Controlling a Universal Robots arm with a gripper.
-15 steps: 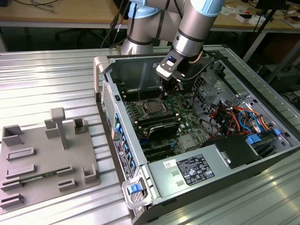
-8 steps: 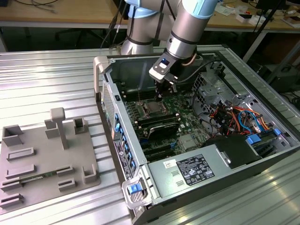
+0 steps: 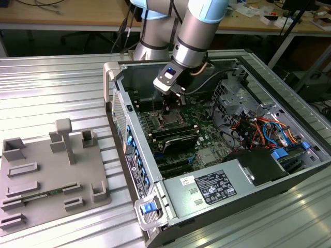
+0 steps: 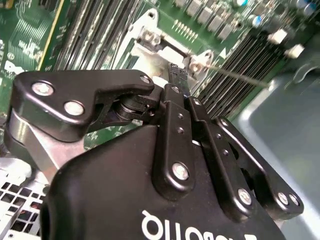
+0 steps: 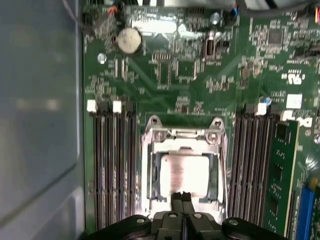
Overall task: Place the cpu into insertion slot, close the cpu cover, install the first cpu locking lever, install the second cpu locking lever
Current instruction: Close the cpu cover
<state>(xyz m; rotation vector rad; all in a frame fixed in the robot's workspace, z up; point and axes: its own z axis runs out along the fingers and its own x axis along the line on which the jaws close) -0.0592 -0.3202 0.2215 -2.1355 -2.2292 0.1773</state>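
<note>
I have the hand (image 3: 168,106) low inside the open computer case (image 3: 111,72), which lies on the ribbed metal surface (image 3: 51,82). In the first wrist view the chip (image 5: 184,172) lies flat in the socket (image 5: 155,175), and the cover (image 5: 182,134) looks lowered around it, its window framing the silver top. The fingers (image 5: 178,200) are pressed narrow together with nothing between them, their tip right at the edge of the chip. I cannot tell whether they touch it.

In the second wrist view a thin wire lever (image 4: 240,77) sticks out from a corner of the socket and runs over the neighbouring parts. I judge that it is not latched.

- **Slipping off the lever:** it is a slim, springy rod. If the closed tip pushes it off-centre, it could slide off and strike the memory slots (image 5: 112,165) on either side of the socket, or the green board (image 5: 180,75) beyond.
- **Unseated cover:** if the cover is not fully down, forcing the lever could jam or twist the frame.
- **Pressing on the chip:** a push on its silver top could tilt it and damage the contacts beneath.
- **Spring-back:** a half-hooked lever could spring back up against the fingers.
</note>
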